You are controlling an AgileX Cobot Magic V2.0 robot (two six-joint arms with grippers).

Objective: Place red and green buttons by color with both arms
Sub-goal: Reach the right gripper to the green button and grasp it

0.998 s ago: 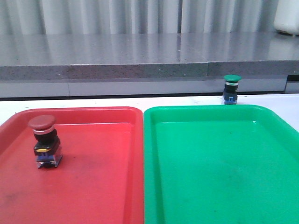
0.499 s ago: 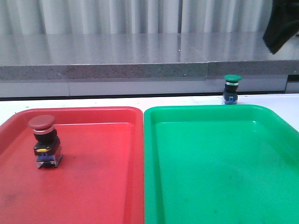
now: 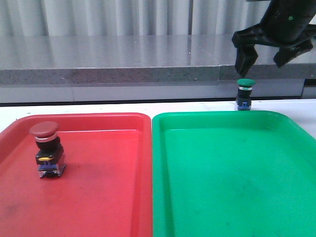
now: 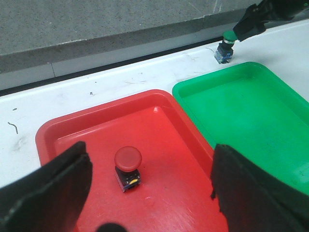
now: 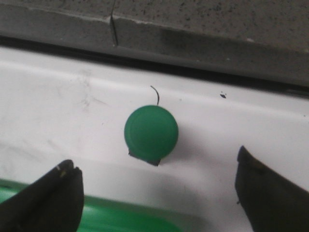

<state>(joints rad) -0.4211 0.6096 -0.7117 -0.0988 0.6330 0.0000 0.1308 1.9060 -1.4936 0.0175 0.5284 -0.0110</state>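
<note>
The red button [image 3: 48, 150] stands upright in the red tray [image 3: 98, 197], near its left side; it also shows in the left wrist view [image 4: 128, 164]. My left gripper [image 4: 150, 186] is open and empty above the red tray [image 4: 43, 137], out of the front view. The green button [image 3: 245, 94] stands on the white table just behind the green tray [image 3: 222, 187]. My right gripper [image 3: 262, 60] is open and hangs just above the green button [image 5: 151, 133], its fingers spread wide to either side [image 5: 155, 186], apart from it.
A grey stone ledge [image 3: 123, 74] runs along the back of the white table [image 3: 98, 107], close behind the green button. The two trays lie side by side, rims almost touching. The green tray's rim [image 5: 96, 212] lies right by the green button.
My right gripper has come into the front view from the upper right and moved down and left to above the green button. Neither button has moved.
</note>
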